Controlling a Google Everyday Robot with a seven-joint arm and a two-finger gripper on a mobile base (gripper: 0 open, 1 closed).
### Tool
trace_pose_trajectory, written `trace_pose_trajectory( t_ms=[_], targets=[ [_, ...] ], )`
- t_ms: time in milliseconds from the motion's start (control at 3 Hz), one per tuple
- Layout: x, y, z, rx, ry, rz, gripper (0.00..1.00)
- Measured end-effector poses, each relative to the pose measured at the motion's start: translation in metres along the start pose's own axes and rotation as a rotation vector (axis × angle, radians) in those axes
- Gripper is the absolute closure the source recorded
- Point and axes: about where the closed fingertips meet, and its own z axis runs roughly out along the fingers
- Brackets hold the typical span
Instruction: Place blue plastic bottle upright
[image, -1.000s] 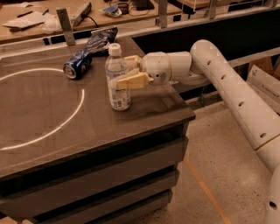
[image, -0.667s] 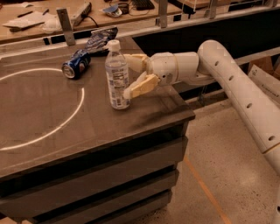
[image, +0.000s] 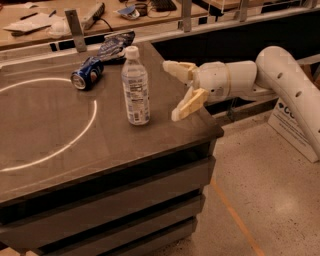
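No readable text — gripper (image: 170, 91) near blue plastic bottle (image: 135, 85)

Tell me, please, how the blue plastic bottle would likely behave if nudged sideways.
Probably tips easily: the blue plastic bottle stands tall on a narrow base. Toppled, its round body could roll across the flat table. The end effector sits open beside it, not touching.

The pincer (image: 170, 91), fingers spread above the tabletop (image: 60, 135), is matt cream plastic on a smooth, slightly glossy white shell. Just left of it, not touching, the blue plastic bottle (image: 135, 90) is clear shiny plastic with a white cap and printed label. Farther left lies a dented blue can (image: 87, 73) of glossy metal. The tabletop looks dark, smooth and faintly reflective.
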Motion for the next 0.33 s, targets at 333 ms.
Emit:
trace_pose_trajectory(
  t_ms=[333],
  targets=[
    [0.0092,-0.0003,-0.0327,0.095,0.096,0.030,0.00]
  ],
)
